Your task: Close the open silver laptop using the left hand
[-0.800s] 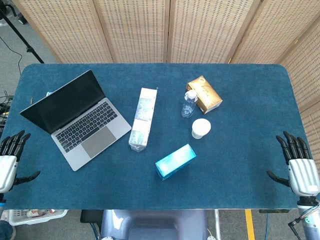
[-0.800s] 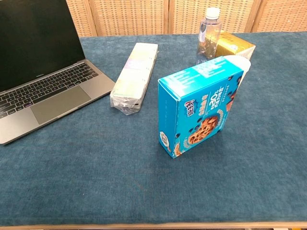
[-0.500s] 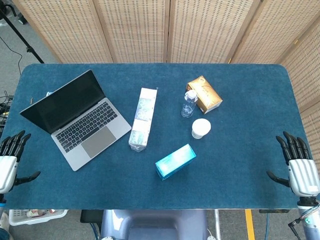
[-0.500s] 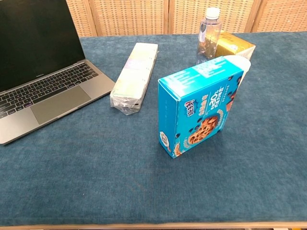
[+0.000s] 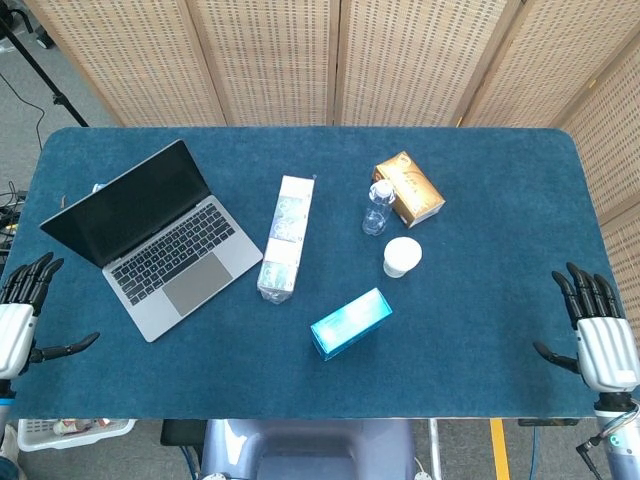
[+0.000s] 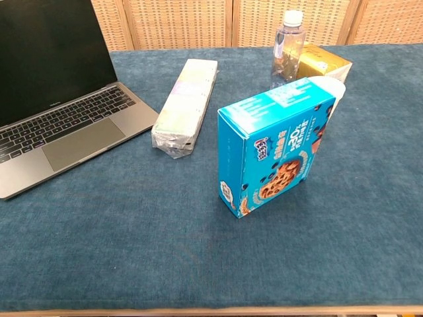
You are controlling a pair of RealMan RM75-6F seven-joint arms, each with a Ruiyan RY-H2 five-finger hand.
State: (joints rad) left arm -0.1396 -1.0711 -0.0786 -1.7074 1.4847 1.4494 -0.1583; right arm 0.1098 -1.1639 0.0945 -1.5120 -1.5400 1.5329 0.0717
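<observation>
Fingers on the left robot hand (image 5: pixel 20 320) are spreading wider than a moment ago, empty beside the worktop (image 5: pixel 480 330) edge, suggesting a reach toward the silver laptop (image 5: pixel 155 240) sitting open nearby, while the right robot hand (image 5: pixel 597 335) is idling open.

You have one open laptop (image 5: pixel 152 240), one wrapped long pack (image 5: pixel 284 238), one clear bottle (image 5: pixel 378 208), one gold box (image 5: pixel 409 188), one white cup (image 5: pixel 402 256), one blue cookie box (image 5: pixel 350 323).
</observation>
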